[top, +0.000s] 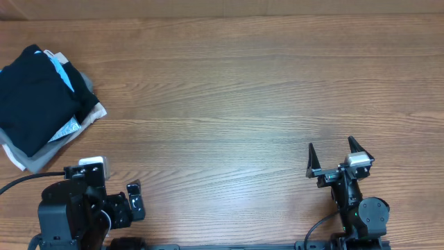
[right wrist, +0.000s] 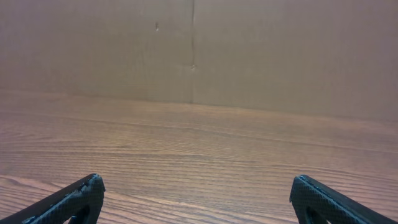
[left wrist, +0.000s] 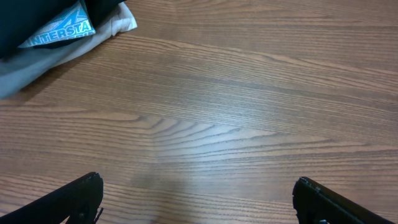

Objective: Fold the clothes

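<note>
**T-shirt piled at far left, both claws open**

At the far left corner of the table [top: 243, 83], the T-shirt [top: 31, 97] is laid atop a blue garment [top: 66, 73] and a grey garment [top: 24, 158]. The left gripper [left wrist: 198, 182] and the right gripper [top: 331, 144] are held wide open and empty, well apart.

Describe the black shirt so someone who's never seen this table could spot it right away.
On the wooden table, find the heap of clothes ahead of the left gripper. The black T-shirt lies on top of it. It is the uppermost black piece; the light blue garment, grey garment and beige garment only peek out beneath it.
</note>
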